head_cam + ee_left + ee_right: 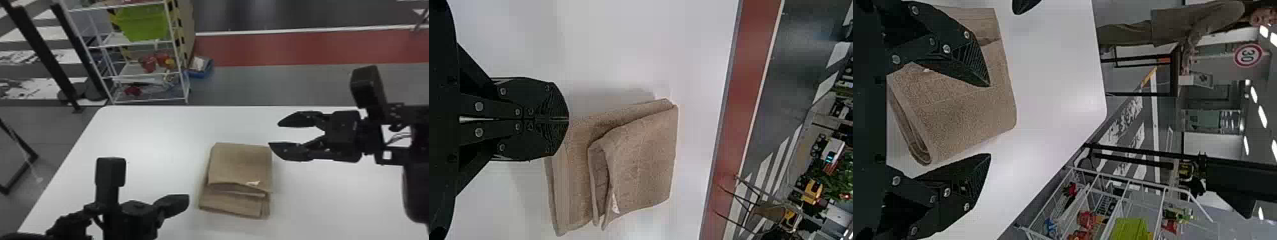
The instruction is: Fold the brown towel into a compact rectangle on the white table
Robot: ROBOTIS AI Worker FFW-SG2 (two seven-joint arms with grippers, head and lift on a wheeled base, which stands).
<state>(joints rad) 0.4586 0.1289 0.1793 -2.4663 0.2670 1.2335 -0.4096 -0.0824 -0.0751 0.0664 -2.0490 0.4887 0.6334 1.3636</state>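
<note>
The brown towel point(241, 164) lies folded in layers on the white table point(143, 137), its upper flap covering the far part and a lower layer showing at the near side. My left gripper point(188, 204) is left of the towel, fingertips close to its near-left corner. At the towel's far-right corner, my right gripper point(274, 134) is open with nothing between its fingers. In the left wrist view, my left gripper point(568, 119) is shut beside the towel point(644, 160). The right wrist view has my right gripper point(990, 120) spread above the towel point(963, 110).
Beyond the table's far-left edge stands a white wire shelf point(145, 75) with a green bin point(143, 24) and red items. A blue box point(200, 67) sits on the floor beside it.
</note>
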